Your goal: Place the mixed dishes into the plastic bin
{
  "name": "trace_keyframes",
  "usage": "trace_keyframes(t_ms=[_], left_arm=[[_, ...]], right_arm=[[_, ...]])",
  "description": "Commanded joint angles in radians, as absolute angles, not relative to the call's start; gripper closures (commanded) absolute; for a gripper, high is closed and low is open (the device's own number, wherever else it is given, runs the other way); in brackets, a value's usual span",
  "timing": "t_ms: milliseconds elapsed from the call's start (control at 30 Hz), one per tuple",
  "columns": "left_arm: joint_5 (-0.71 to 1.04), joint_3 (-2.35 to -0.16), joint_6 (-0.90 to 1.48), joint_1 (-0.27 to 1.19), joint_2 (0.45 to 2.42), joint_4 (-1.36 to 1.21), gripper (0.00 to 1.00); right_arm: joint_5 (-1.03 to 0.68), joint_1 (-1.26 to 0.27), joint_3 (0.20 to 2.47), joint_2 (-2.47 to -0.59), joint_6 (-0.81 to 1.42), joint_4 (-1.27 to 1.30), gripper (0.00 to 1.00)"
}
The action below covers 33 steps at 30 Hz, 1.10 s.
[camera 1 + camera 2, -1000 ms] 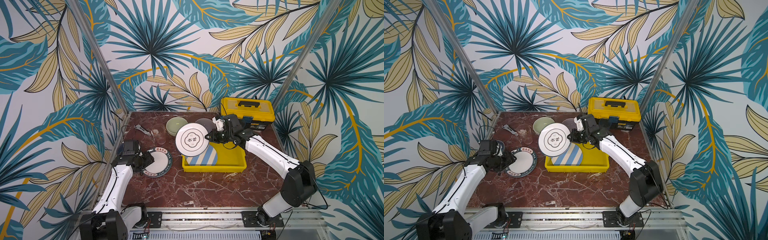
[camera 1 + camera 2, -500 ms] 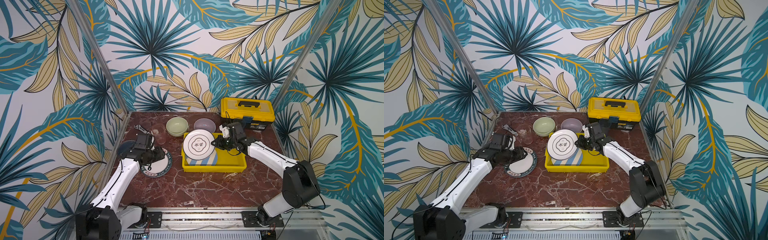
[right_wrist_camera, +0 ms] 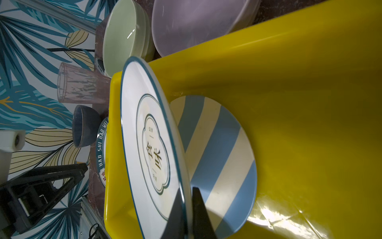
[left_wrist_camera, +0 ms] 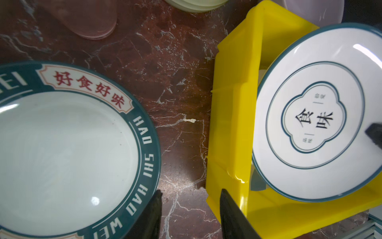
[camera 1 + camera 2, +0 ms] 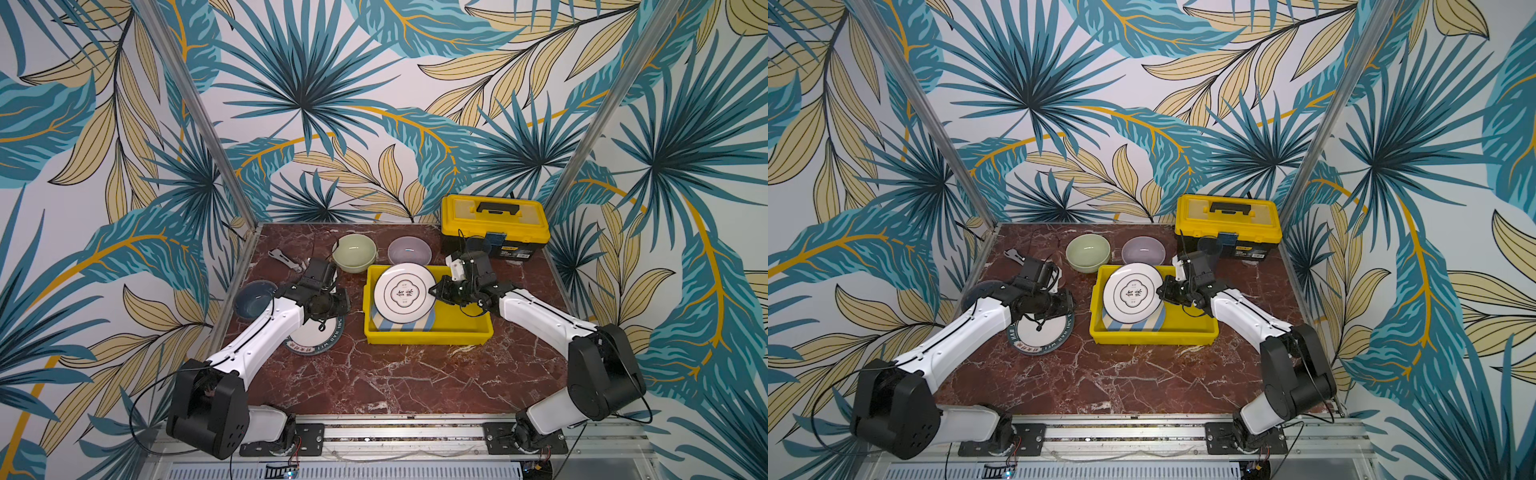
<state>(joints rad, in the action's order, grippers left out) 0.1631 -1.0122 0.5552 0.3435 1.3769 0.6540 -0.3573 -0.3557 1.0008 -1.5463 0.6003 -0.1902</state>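
Your right end effector (image 3: 187, 209) pinches the rim of the white, ring-emblem plate (image 5: 401, 293), tilted above the blue-and-cream striped plate (image 3: 219, 149) in the shallow yellow plastic bin (image 5: 428, 336). Your left end effector (image 4: 189, 215) stands partly open and empty over the bench (image 4: 179, 82), beside the dark-rimmed lettered white plate (image 4: 62, 144).

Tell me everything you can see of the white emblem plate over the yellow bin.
The white plate looks like glossy ceramic or melamine. It is round and shallow, with a thin dark teal edge line, a ring, and a lobed central emblem holding two black characters. It sits face up and tilted over the yellow bin, above the blue-and-cream striped plate. The right pincer is shut on its rim. Whether it touches the striped plate cannot be told.
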Motion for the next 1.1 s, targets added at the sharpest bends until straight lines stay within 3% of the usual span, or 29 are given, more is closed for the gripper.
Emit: trace_keyframes(t_ms=[0,167,667,1067], left_arm=[[0.152,-1.043,0.569,0.365,1.406,0.603,0.56],[0.170,-1.061,0.566,0.397,1.467,0.558,0.62],[0.173,-1.131,0.531,0.458,1.573,0.526,0.68],[0.168,-1.124,0.535,0.462,1.578,0.526,0.68]], right_arm=[[-0.358,-0.356,0.976,-1.504,0.581,-0.175,1.00],[-0.377,-0.356,0.954,-1.543,0.590,-0.142,1.00],[-0.442,-0.356,0.894,-1.645,0.595,-0.051,1.00],[-0.365,-0.360,0.915,-1.676,0.537,-0.158,0.79]])
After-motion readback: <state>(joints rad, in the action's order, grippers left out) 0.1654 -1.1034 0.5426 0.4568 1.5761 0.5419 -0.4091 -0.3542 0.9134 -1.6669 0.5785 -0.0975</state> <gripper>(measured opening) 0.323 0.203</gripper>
